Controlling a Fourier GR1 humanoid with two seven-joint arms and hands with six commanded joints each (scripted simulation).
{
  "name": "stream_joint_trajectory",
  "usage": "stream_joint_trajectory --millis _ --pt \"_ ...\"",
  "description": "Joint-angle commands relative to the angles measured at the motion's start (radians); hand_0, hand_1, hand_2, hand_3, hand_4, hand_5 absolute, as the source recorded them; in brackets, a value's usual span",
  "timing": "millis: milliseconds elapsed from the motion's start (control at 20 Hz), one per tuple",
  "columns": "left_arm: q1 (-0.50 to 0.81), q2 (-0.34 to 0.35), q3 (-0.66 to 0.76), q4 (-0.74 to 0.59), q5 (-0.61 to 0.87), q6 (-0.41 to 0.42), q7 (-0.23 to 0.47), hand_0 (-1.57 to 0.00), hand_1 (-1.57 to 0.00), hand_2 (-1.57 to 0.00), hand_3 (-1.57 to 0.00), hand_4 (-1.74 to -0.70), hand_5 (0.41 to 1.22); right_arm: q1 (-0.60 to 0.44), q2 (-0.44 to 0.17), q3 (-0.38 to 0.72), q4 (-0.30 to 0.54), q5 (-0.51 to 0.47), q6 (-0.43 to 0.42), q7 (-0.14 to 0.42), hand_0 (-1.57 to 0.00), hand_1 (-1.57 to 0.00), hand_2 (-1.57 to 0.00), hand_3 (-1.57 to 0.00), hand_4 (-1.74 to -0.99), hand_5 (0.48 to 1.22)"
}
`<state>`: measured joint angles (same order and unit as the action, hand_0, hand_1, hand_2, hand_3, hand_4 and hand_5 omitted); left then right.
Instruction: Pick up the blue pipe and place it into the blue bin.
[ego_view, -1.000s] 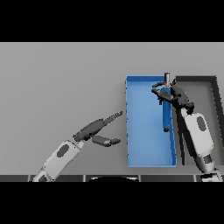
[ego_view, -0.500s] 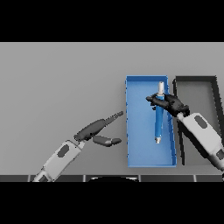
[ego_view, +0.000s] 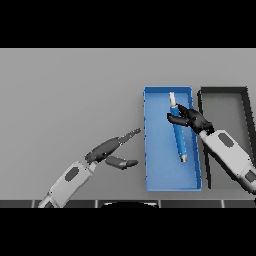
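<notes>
Grey table (ego_view: 65, 90), blue bin (ego_view: 160, 175) beside black bin (ego_view: 246, 100)

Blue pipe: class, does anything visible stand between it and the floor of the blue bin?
Nothing visible does. The blue pipe lies lengthwise inside the blue bin, with the right hand at its upper part.

Black bin (ego_view: 243, 107) cut off rightward.

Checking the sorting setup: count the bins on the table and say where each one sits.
2. The blue bin sits right of centre with the blue pipe lying inside. The dark bin stands just right of it, partly covered by the right arm.
</notes>
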<state>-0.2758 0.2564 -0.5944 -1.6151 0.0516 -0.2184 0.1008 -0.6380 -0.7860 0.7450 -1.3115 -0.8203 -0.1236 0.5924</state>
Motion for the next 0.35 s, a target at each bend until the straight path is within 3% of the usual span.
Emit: stream_joint_trajectory --millis 0,300 --pt "0.005 0.002 -0.001 -0.002 -0.006 0.005 -0.002 0.00 0.00 0.00 0.00 -0.83 0.471 -0.003 0.005 0.000 0.003 0.002 -0.003 -0.003 -0.03 -0.02 -0.02 -0.01 -1.182 0.789" --pt "-0.023 0.008 0.019 0.030 -0.002 -0.002 -0.002 0.00 0.00 0.00 0.00 -0.83 0.474 -0.001 -0.007 0.000 -0.007 0.000 0.013 -0.009 -0.02 -0.01 -0.01 -0.01 -1.186 0.769"
